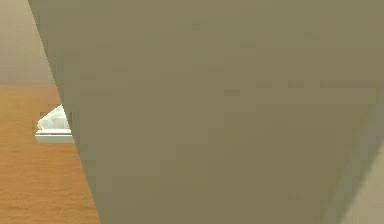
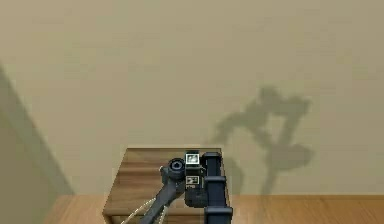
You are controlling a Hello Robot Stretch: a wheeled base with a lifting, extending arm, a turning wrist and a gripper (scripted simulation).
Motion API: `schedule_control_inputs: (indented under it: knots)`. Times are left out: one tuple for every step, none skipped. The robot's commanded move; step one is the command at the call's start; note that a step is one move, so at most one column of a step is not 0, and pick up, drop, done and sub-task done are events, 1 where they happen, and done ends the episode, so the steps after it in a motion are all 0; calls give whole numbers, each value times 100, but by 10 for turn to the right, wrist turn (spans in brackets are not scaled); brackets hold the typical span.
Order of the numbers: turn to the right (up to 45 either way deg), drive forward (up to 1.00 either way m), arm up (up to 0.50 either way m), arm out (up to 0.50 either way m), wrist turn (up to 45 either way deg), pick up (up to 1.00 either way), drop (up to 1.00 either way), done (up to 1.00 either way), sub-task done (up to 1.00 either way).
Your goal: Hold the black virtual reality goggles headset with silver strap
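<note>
Where the black headset lies cannot be told. In the arm side view, the gripper (image 2: 150, 204) reaches over a dark wooden tabletop (image 2: 135, 168), its thin fingers (image 2: 158, 198) slanting toward the picture's lower left; whether it holds anything cannot be told. The dark arm (image 2: 217, 196) rises from the bottom edge, with two white marked squares (image 2: 190, 161) at its far end. The table stands against a plain beige wall (image 2: 100, 70) on an orange-brown wooden floor (image 2: 320, 210). In the forward view, a broad beige panel (image 1: 220, 110) stands close ahead; a small pale object (image 1: 55, 125) sits on the floor at its left.
</note>
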Motion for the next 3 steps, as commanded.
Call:
schedule_control_inputs:
  knots:
    - [0,0,0,0,450,0,0,0,0]
    - [0,0,0,0,450,0,0,0,0]
    - [0,0,0,0,450,0,0,0,0]
